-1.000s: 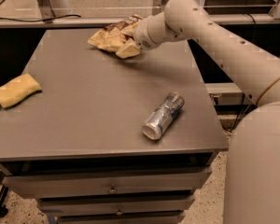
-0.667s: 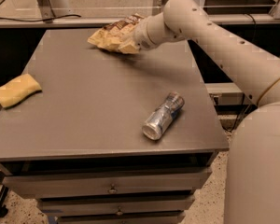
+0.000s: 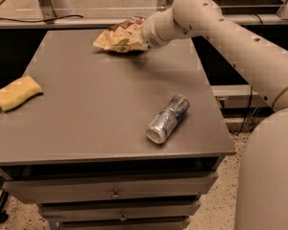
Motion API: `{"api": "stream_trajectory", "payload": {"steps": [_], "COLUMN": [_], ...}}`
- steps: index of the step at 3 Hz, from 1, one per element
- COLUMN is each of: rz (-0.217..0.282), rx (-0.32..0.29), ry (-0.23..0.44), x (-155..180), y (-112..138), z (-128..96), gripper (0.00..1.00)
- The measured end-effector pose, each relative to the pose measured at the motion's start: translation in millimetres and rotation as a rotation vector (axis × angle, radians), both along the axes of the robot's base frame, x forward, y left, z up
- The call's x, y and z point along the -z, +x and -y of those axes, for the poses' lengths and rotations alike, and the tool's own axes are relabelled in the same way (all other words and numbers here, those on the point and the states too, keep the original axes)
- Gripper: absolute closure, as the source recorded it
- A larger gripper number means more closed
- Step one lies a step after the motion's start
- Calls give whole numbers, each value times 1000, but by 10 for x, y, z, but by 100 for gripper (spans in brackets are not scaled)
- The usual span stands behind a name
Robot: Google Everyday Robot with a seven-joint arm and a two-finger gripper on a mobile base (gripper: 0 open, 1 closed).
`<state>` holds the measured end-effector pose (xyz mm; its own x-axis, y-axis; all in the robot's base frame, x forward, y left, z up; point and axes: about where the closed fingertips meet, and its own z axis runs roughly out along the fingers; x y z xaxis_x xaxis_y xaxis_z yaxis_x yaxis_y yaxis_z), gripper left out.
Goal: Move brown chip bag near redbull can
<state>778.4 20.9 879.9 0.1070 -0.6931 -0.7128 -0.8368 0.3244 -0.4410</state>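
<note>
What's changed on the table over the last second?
The brown chip bag has edged slightly upward at the far edge of the table, along with the tool at its right end. The redbull can lies on its side, unmoved, and the yellow sponge stayed put too.

Brown chip bag (image 3: 116, 38) at far edge of bench (image 3: 86, 123), pincer (image 3: 138, 33) against its right side; redbull can (image 3: 167, 120) lying front-right; sponge (image 3: 17, 92) at left edge.
</note>
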Motion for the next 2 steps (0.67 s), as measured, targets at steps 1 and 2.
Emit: {"api": "stream_trajectory", "payload": {"steps": [1, 2], "rz": [7, -8], "rx": [4, 26], "ry": [-29, -48], "x": [-206, -344], "y": [-145, -412], "z": [261, 592], "gripper": [100, 100]}}
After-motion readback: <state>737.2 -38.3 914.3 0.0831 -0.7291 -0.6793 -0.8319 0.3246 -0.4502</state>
